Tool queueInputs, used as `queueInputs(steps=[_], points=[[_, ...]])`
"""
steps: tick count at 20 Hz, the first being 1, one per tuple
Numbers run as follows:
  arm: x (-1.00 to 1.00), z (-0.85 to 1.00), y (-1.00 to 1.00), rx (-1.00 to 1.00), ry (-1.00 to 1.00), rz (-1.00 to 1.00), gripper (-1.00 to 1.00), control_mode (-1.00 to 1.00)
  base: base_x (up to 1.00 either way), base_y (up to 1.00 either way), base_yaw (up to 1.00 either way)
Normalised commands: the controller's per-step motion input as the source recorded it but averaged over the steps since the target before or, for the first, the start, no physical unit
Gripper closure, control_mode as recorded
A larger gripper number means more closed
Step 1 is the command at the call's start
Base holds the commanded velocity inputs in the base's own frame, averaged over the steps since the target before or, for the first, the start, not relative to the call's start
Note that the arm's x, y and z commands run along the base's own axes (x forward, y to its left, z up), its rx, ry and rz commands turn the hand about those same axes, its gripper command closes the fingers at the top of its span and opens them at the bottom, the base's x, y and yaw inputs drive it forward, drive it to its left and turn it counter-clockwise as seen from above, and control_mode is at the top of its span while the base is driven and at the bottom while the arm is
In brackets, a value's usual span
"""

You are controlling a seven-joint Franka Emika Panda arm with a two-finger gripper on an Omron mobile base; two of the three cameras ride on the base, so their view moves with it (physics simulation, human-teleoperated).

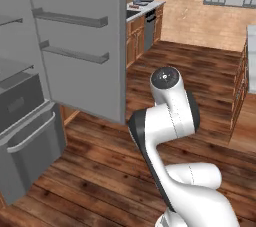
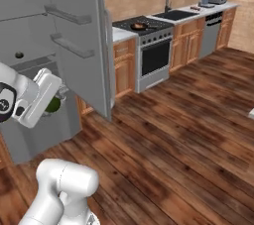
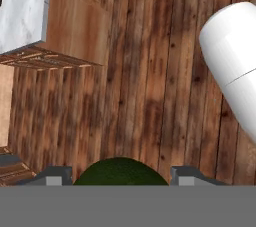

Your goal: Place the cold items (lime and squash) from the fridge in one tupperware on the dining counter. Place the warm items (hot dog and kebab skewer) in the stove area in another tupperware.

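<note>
A round dark green lime (image 3: 120, 171) sits between my two fingertips at the bottom of the hand view, over bare wooden floor. My gripper (image 3: 120, 175) is shut on it, with one finger (image 3: 50, 175) on each side. From the right base view the gripper (image 2: 55, 101) hangs at the left, just in front of the open fridge, and the lime (image 2: 52, 105) peeks out green below the white hand. The squash is on the fridge shelf; the hot dog, kebab skewer and both tupperware are out of view.
The grey fridge door (image 1: 75, 46) stands open, with the lower drawer (image 1: 30, 141) shut. Along the back wall are a stove (image 2: 146, 45) and a sink counter (image 2: 198, 8). A white-topped wooden counter (image 3: 22, 8) lies ahead of the hand. The dining counter's edge (image 1: 251, 56) is at the right.
</note>
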Motion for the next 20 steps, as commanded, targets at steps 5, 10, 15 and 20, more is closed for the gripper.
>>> queueInputs(steps=[5,10,15,20], points=[[0.00,0.00,0.00,0.00,0.00,0.00,1.00,1.00,-0.56,-0.17,-0.28],[0.00,0.00,0.00,0.00,0.00,0.00,1.00,1.00,-0.42,-0.62,-0.20],[0.00,0.00,0.00,0.00,0.00,0.00,1.00,1.00,-0.30,-0.79,-0.20],[0.00,0.00,0.00,0.00,0.00,0.00,1.00,1.00,-0.28,-0.86,-0.19]])
